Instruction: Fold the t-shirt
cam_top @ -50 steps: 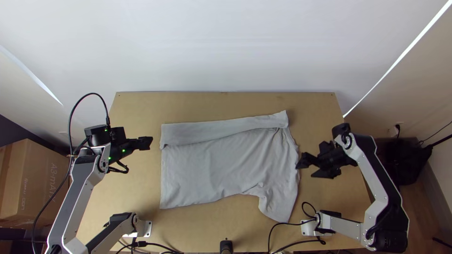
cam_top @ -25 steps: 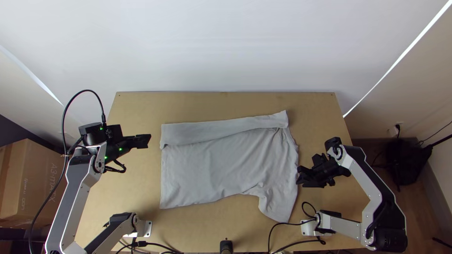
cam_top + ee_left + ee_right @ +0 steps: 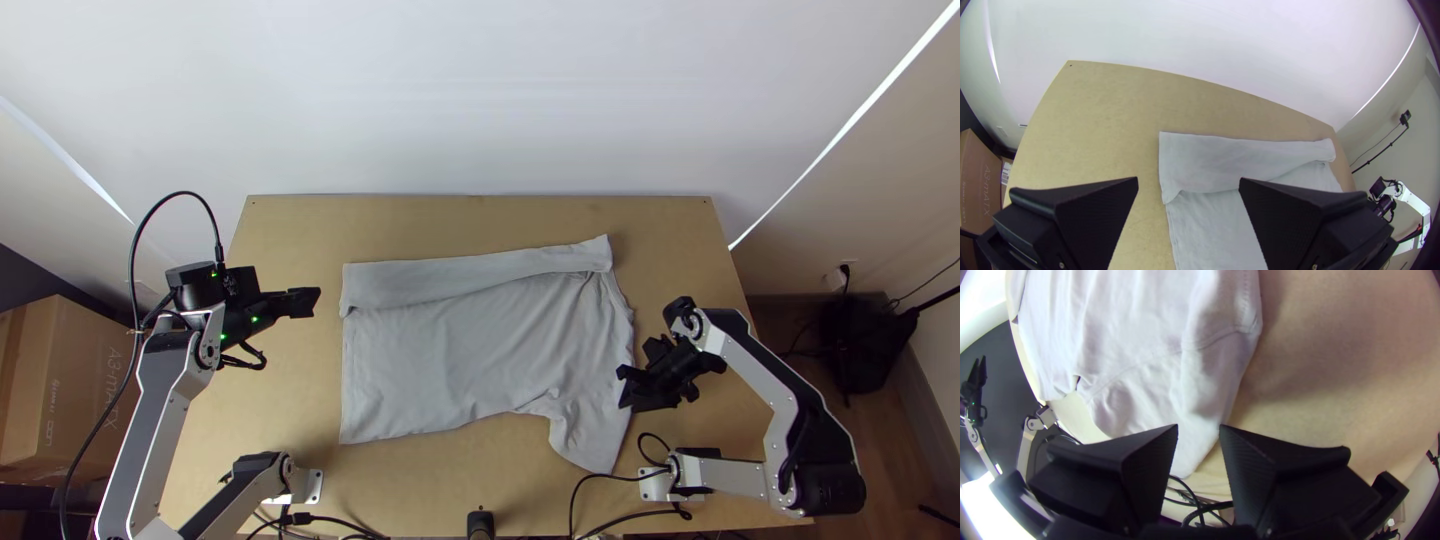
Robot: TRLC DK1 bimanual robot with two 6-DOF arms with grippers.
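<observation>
over the table [image 3: 400, 225], left gripper [image 3: 1188, 178] wide, the parted right gripper [image 3: 623, 388], lower right, should pinch the sleeve edge [image 3: 620, 432] shallowly.

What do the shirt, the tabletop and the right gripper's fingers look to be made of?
T-shirt: soft matte knit, probably cotton, given its fine wrinkles and stitched seams; a blend is possible.
Tabletop: smooth, light tan wood or board, possibly plywood or MDF, judging by its faint mottling.
Right gripper's fingers: matte black, perhaps plastic or rubber, with finely ridged inner faces.
</observation>
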